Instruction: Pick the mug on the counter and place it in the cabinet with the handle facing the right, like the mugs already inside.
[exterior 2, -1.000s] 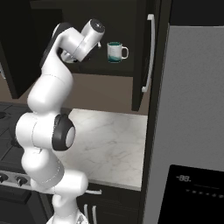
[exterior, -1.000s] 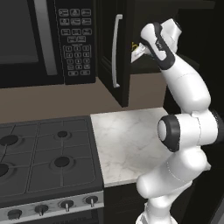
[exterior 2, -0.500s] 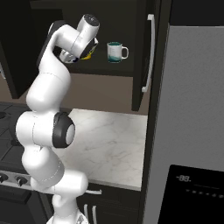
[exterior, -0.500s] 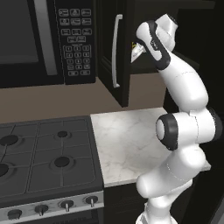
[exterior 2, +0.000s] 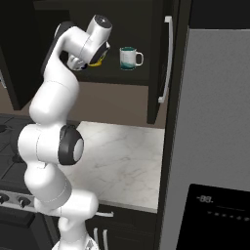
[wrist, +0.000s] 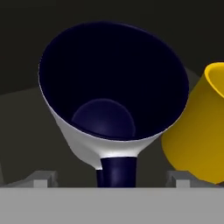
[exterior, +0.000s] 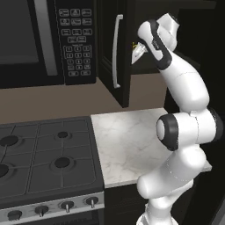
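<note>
- My gripper (wrist: pixel 111 179) stood wide open inside the cabinet (exterior 2: pixel 157 58), fingertips (wrist: pixel 43 178) spread to either side of the mug (wrist: pixel 109 100) and clear of its wall.
- The mug sat on the cabinet shelf, navy inside facing my hand camera, its dark blue handle (wrist: pixel 116 171) pointing back between my fingers.
- A yellow mug (wrist: pixel 199 127) stood just beside it, perhaps touching; I couldn't tell.
- The white mug with teal markings (exterior 2: pixel 129 57) stood further along the shelf.
- The counter (exterior: pixel 132 140) lay below.
</note>
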